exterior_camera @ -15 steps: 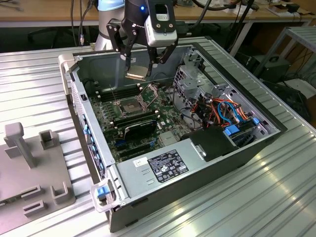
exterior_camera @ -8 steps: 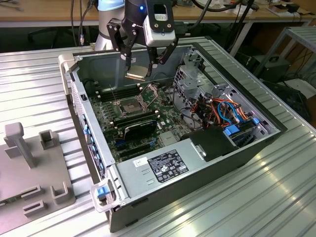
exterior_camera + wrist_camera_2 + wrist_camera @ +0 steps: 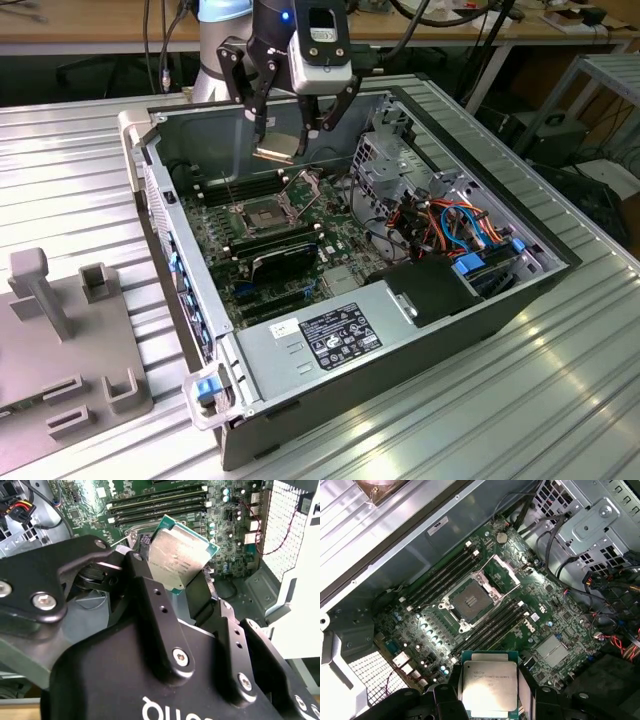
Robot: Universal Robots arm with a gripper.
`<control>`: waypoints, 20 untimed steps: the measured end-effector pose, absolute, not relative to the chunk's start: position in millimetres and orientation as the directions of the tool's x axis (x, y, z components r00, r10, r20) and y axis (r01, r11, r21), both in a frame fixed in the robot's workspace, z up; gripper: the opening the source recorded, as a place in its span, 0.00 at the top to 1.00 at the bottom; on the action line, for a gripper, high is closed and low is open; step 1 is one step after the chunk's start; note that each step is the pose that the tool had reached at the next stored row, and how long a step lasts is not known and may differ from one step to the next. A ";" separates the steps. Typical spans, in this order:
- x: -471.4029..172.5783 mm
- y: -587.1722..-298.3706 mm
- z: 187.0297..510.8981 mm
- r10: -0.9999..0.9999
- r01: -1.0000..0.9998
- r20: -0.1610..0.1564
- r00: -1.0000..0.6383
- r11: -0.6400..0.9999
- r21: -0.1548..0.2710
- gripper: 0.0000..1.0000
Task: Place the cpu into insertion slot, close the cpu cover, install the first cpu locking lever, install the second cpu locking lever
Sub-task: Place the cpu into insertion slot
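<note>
My end effector (image 3: 292, 135) is matte black, with silver screws (image 3: 180, 656), white lettering (image 3: 165, 711) and a silver-grey wrist block (image 3: 325, 40).

Probably a lab or workshop: an opened computer case (image 3: 420, 385) on a ribbed metal table (image 3: 545, 405), cable-hung wooden benches (image 3: 90, 25) behind.

The hand (image 3: 172, 569) hides two opposite edges of the cpu (image 3: 181, 554).

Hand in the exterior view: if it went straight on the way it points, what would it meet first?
Probably the slot or the board just beside it, with the cpu in the hand touching first; depth is unclear.
</note>
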State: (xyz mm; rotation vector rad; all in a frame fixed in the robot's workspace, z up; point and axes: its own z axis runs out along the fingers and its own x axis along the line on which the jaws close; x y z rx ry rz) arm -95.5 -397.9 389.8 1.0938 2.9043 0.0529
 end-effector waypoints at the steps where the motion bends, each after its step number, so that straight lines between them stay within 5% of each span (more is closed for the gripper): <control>1: -95.5 -397.9 389.7 0.663 0.661 -0.023 -0.749 0.749 0.045 0.46; 20: -95.5 -397.9 389.3 0.724 0.723 -0.023 -0.689 0.689 0.045 0.46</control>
